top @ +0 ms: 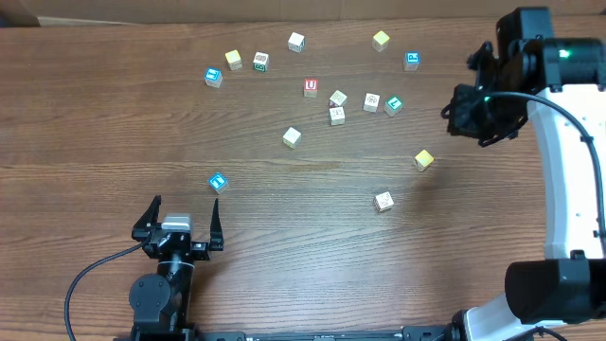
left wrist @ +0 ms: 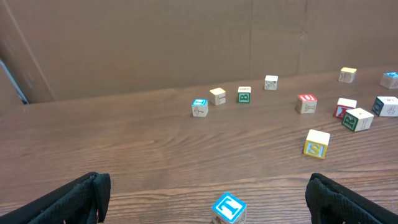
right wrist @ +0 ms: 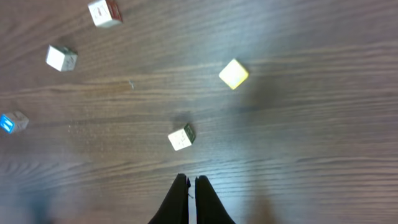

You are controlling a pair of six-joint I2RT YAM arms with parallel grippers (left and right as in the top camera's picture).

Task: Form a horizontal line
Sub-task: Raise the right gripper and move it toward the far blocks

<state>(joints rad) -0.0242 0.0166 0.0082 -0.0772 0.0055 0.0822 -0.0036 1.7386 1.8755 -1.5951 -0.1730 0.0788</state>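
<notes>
No row of touching cubes shows; the wooden letter cubes lie scattered. A blue-faced cube sits just ahead of my left gripper, which is open and empty; in the left wrist view this cube lies between the wide-apart fingers. A red-faced "U" cube and other blue-faced cubes lie farther back. My right gripper is raised at the right, shut and empty, above a pale cube.
Plain yellow cubes and a tan cube lie among the others. A brown wall stands behind the table's far edge. The cluster near the middle holds several close cubes.
</notes>
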